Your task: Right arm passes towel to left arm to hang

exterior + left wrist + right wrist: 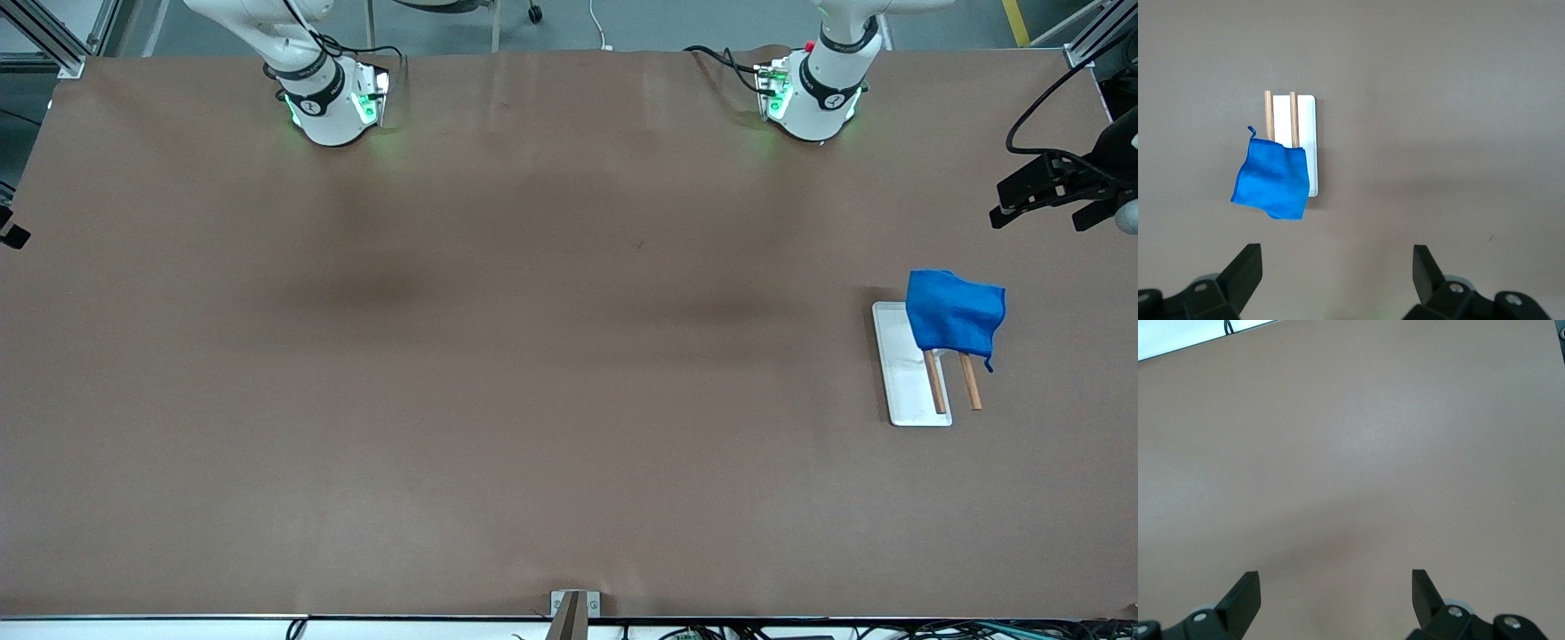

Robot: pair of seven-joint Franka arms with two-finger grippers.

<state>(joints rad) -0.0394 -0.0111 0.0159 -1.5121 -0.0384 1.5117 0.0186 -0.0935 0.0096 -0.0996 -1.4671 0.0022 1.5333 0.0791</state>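
Observation:
The bright blue towel (pixel 953 311) hangs draped over two wooden bars (pixel 971 382) above the white tray (pixel 902 382), at the left arm's end of the table. Its small loop dangles at one corner. In the left wrist view the towel (pixel 1271 177) lies well away from my left gripper (pixel 1337 257), which is open, empty and high over bare table. That gripper also shows at the edge of the front view (pixel 1042 218). My right gripper (pixel 1335 580) is open and empty, high over bare table at the right arm's end.
The brown table top (pixel 533 356) stretches between the two arm bases. The tray (pixel 1313 133) and bars (pixel 1269 110) are the only things standing on it. A small metal bracket (pixel 573 609) sits at the table's near edge.

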